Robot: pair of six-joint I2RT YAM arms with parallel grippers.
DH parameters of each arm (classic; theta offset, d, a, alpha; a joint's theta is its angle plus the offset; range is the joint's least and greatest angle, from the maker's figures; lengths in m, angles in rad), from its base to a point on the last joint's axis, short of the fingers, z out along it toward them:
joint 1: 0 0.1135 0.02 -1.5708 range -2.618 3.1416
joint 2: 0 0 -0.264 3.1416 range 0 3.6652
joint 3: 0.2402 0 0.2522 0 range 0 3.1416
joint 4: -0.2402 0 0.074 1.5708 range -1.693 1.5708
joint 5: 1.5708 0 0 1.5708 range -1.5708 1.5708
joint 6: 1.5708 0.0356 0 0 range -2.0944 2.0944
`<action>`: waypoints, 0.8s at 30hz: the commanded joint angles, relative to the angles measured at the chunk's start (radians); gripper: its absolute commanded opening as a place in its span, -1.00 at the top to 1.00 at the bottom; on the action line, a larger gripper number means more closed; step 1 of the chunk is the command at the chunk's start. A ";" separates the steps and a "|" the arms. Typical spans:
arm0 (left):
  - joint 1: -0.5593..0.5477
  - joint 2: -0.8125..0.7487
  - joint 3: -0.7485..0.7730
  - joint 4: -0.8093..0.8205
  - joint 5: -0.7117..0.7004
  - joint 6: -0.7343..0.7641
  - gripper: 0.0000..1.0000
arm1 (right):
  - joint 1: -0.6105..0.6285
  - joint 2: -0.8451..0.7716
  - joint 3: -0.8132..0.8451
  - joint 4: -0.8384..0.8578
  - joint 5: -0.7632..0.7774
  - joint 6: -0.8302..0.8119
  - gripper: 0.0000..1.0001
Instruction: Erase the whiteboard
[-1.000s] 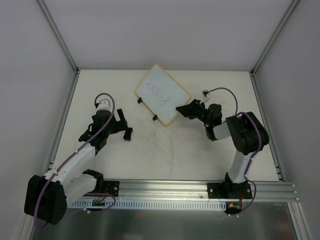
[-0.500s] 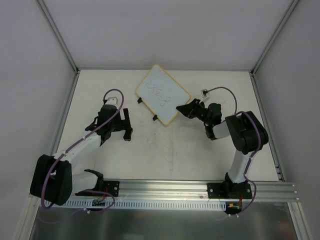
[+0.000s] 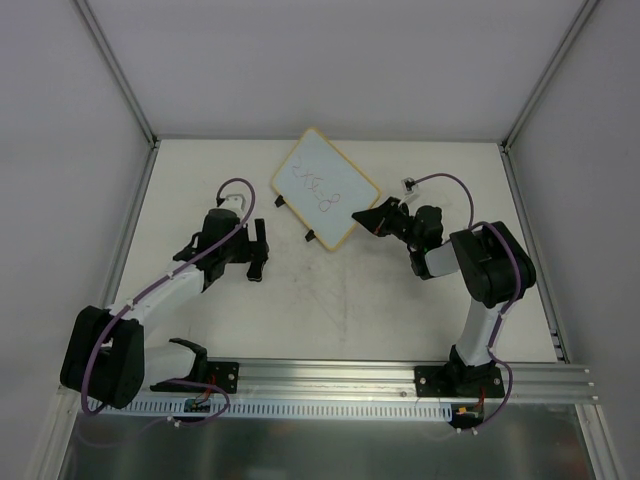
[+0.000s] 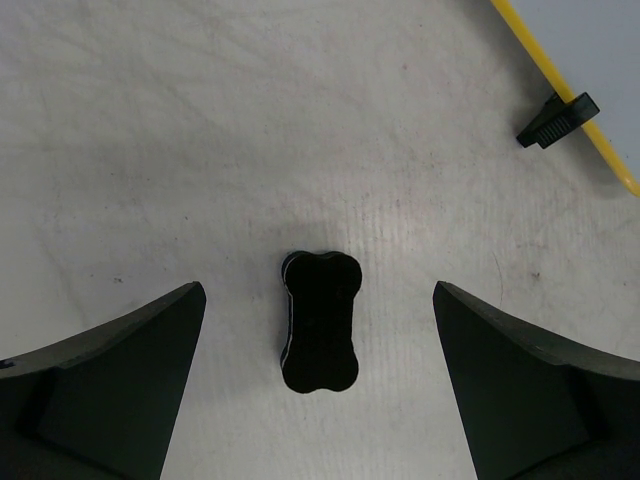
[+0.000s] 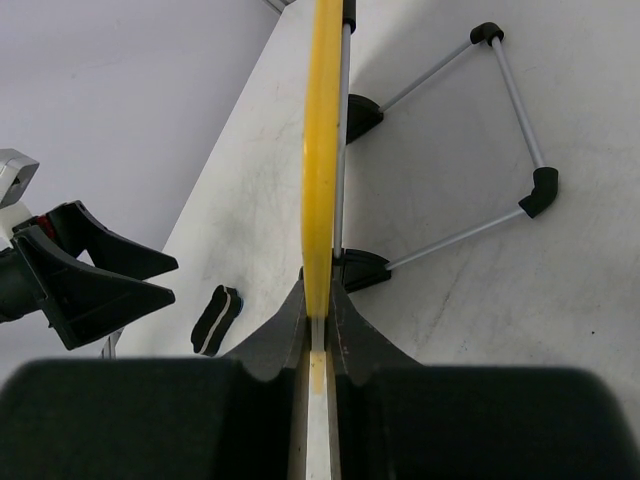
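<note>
White bench [image 3: 330,310]: whiteboard [image 3: 325,200] sits far centre, your right tool [image 3: 368,217] clamped on its right edge. Left tool [image 4: 320,300] gapes over the eraser [image 4: 320,335]; drop straight, keep it centred, then squeeze.

Top external: high, near edge, looking down over whole desk [image 3: 330,310]. Wrist views: close-up; both catch eraser [image 4: 320,322] and whiteboard [image 4: 600,40].

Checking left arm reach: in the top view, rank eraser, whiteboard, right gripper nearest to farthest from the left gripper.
1. eraser, right under the open left gripper
2. whiteboard, back and to its right
3. right gripper, clamped on the whiteboard's right edge
</note>
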 commanded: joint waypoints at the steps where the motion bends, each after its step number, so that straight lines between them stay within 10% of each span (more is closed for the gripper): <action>1: -0.017 0.036 0.041 -0.009 0.048 0.015 -0.98 | 0.007 0.002 0.033 0.167 -0.012 -0.017 0.99; 24: -0.052 0.266 0.158 -0.164 0.011 0.007 -0.61 | 0.001 0.004 0.050 0.162 -0.038 0.009 1.00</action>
